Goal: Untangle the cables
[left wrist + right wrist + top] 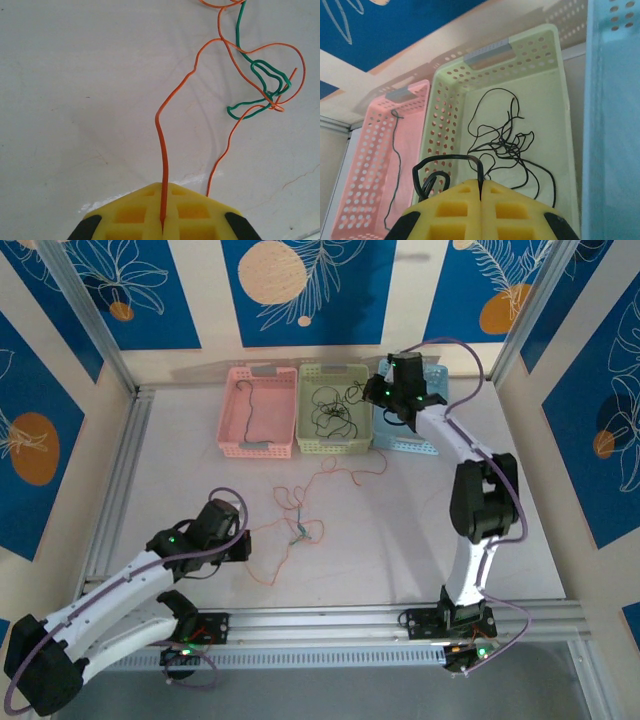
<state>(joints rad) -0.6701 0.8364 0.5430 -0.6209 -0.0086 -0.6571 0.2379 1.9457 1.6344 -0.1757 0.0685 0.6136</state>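
Nearest the near edge of the tabletop (400, 540), the left jaws are pressed fully together. Their yellow pads (130, 215) pinch one end of an orange wire (162, 150) in the seam between them. From the pads the wire runs across bare tabletop to a small knot (300, 530) toward the middle, where a green wire (265, 80) loops through it. A second orange strand slips behind the pads, and it cannot be told whether that one is gripped. Holding the end low looks meant to let the orange wire be drawn out of the knot. There is open surface to the left and toward the near-left corner for such a pull, bounded by the metal rail (115, 485) along the left edge.

Along the far edge three baskets stand touching side by side. The pink basket (232, 425) holds a single dark wire (248, 410). The green basket (445, 100) holds a loose heap of black wires (507, 142). Above its right side the right jaws are closed too, clamped on a black wire (447, 158) that curls off to the left. It is probably held there to be dropped among its like. Room is tight here, since the wall of the blue basket (615, 125) stands just to the right. The free way is upward or back toward the middle.
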